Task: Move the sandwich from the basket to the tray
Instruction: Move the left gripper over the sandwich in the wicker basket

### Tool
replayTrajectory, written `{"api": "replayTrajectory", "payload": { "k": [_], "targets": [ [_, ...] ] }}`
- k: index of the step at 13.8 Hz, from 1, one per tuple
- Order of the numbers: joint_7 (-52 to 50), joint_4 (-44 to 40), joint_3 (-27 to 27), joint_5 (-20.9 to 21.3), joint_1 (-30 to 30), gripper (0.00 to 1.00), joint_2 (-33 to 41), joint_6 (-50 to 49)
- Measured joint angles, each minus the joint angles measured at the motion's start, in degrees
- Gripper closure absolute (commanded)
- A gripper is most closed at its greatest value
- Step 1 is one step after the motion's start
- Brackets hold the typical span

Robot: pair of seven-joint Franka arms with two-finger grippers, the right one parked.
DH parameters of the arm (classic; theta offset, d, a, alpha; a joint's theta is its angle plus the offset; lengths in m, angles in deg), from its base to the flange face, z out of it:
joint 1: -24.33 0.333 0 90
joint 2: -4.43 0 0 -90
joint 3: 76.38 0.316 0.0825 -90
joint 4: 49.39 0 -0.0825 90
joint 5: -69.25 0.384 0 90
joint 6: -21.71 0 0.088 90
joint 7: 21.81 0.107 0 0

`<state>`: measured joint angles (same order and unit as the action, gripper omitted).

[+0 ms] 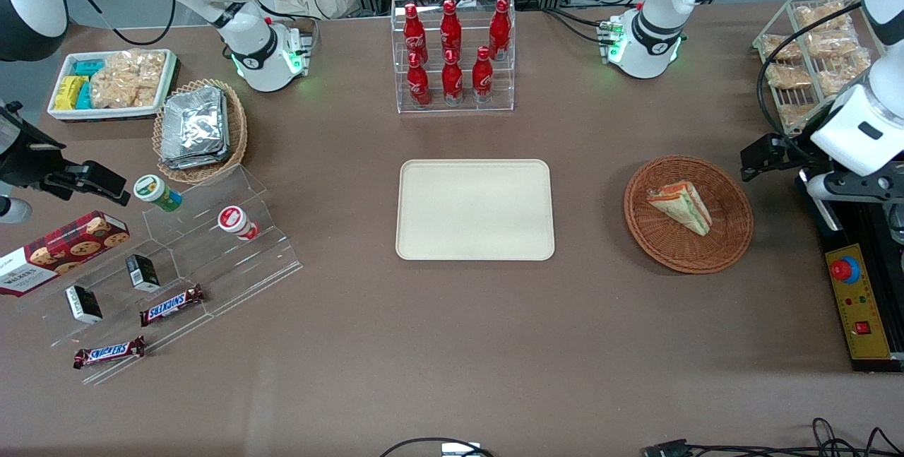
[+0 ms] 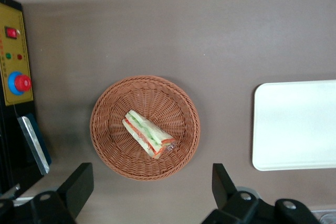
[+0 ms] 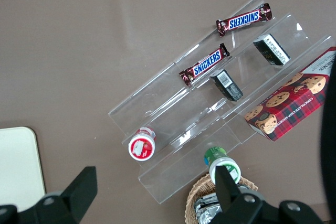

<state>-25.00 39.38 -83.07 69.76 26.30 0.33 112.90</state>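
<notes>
Wicker basket still loaded, tray bare: pre-grasp stage.
Cream-beige tray (image 1: pixel 474 209) sits mid-table w/ nothing on it; toward the working arm's end, well apart from it, the reddish-brown basket (image 1: pixel 688 213) holds the wrapped sandwich (image 1: pixel 681 206), lying on its side near the basket's centre. Left gripper (image 2: pixel 149 192) hangs high above the table, just off the basket rim, fingers (image 2: pixel 79 184) spread wide, nothing between them. Step in hand, by my read: approach. Next move prob. needs the gripper centred over the wedge, jaws turned across its narrow width, then a straight descent; clear wrap may slip.
</notes>
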Motion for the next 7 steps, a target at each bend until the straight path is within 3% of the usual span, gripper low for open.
{"api": "replayTrajectory", "payload": {
  "k": [4, 7],
  "targets": [
    [-6.5, 2.9, 0.3, 0.1, 0.1, 0.00, -0.7, 0.4],
    [-8.1, 10.8, 0.9, 0.1, 0.7, 0.00, 1.2, 5.9]
  ]
}}
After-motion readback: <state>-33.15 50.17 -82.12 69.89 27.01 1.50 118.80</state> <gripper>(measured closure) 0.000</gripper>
